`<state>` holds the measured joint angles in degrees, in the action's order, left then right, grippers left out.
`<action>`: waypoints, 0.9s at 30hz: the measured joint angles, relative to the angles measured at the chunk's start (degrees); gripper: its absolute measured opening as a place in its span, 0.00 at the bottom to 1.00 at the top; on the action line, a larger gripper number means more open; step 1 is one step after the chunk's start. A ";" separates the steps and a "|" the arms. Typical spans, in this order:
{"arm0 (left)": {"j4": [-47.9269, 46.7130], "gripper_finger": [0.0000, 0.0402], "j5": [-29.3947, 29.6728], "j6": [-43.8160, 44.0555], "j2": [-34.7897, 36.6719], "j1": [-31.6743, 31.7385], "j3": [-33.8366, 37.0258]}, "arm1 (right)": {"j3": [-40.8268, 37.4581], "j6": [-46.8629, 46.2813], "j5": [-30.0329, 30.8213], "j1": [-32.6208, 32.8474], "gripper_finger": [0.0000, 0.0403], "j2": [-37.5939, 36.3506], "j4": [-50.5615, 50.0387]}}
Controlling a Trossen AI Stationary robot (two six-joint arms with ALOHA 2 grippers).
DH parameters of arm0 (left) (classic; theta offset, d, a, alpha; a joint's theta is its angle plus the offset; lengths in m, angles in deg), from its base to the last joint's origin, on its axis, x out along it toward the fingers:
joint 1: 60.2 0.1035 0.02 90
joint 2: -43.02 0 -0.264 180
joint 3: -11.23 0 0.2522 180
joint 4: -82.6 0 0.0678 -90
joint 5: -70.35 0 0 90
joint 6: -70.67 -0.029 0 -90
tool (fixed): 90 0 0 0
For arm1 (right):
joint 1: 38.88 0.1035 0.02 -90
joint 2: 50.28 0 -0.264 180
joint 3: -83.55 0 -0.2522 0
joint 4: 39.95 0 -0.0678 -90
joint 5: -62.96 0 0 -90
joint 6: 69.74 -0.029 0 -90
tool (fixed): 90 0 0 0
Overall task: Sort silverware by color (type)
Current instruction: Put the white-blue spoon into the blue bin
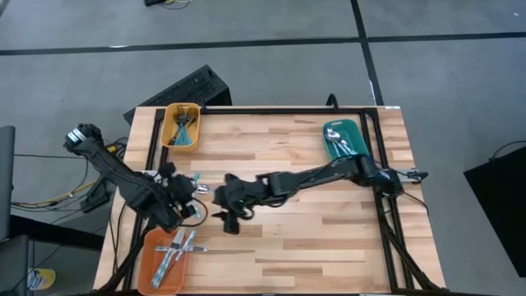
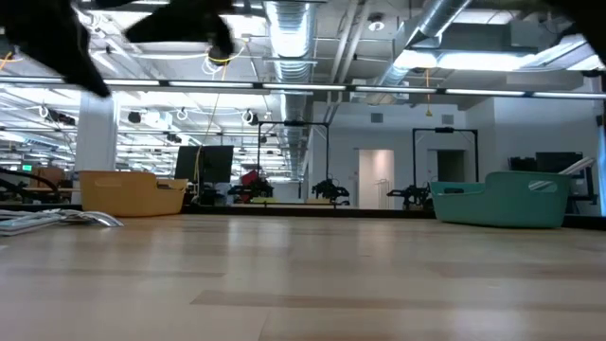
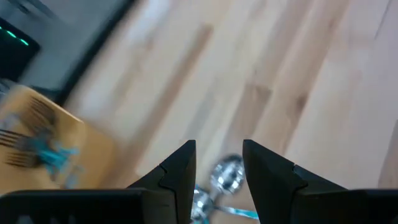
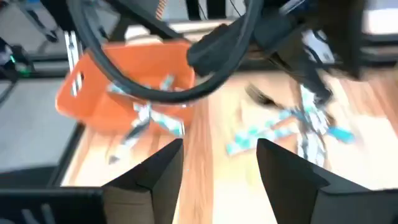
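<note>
Light-blue-handled silverware [image 1: 194,182] lies bundled at the left gripper [image 1: 182,193], about 1 o'clock of it; its fingers [image 3: 177,171] pinch a shiny spoon head. Right gripper [image 1: 223,197], jaws spread and empty, sits just at 3 o'clock; left arm is nearer

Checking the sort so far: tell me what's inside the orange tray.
The orange tray holds several crossed pieces of silverware with light-blue handles and silver heads. Their types are too blurred to tell, and anything beneath the pile is covered.
</note>
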<state>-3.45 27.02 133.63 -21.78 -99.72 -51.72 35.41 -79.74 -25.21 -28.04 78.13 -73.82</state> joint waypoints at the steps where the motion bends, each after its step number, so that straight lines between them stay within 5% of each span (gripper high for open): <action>1: 2.70 0.30 -1.22 -1.12 -0.04 0.80 1.79 | -3.84 -0.07 1.20 0.31 0.55 -2.65 0.26; 7: 12.58 0.30 -9.28 -7.72 -0.01 9.90 8.32 | -31.68 -6.66 4.70 1.32 0.54 -17.65 16.75; 13: 26.12 0.30 -22.27 -23.51 -0.37 21.56 13.57 | -53.03 -12.94 7.31 1.27 0.54 -27.43 35.47; 16: 30.73 0.30 -28.65 -29.46 -1.50 26.35 15.86 | -58.43 -14.78 7.32 1.30 0.54 -29.32 40.81; 27: 29.77 0.31 -35.03 -40.51 -9.77 35.61 15.84 | -60.80 -15.52 7.29 3.88 0.54 -27.81 44.88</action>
<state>26.32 -8.01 93.12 -31.55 -64.11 -35.88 -25.39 -95.26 -17.91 -24.16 50.31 -28.94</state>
